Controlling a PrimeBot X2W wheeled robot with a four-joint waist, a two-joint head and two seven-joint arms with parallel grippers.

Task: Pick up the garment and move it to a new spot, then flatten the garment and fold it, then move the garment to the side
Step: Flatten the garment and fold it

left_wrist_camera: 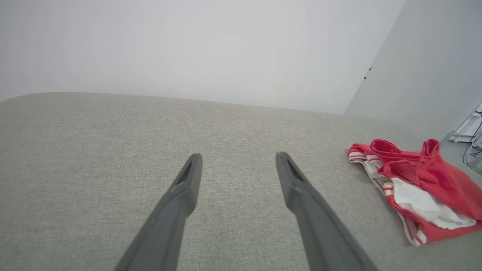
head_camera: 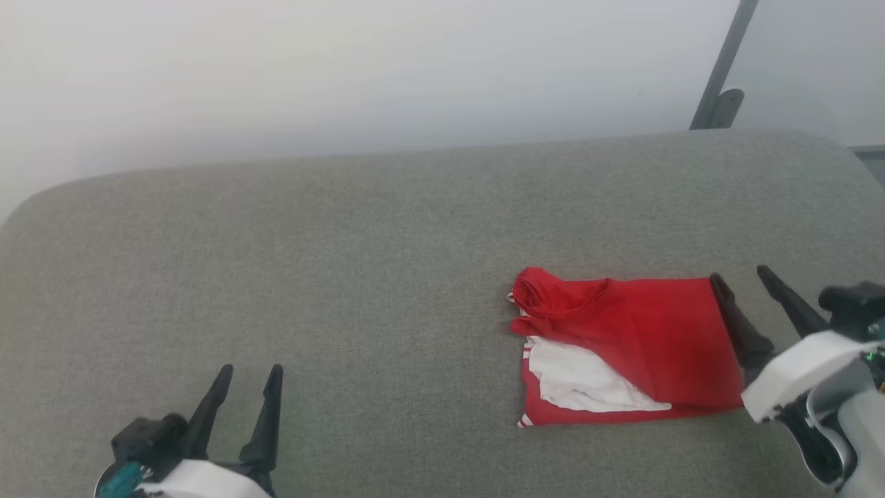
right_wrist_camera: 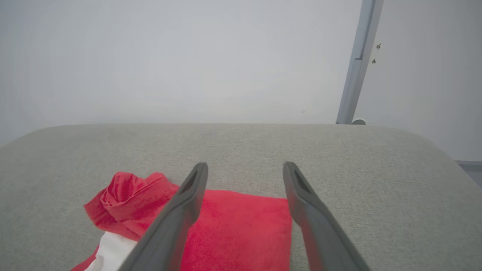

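The grey padded surface (head_camera: 346, 277) carries the garment (head_camera: 650, 339) on its right part, folded to a rough rectangle with a loose bunch at its left end (a white sleeve (head_camera: 581, 377) shows beside it). The right hand (head_camera: 740, 274) is open, fingers (head_camera: 736, 315) level and well above the table, clear of the garment; the left hand (head_camera: 252, 370), open too, is well apart. Pinching only the top layer would probably pull the fold open.
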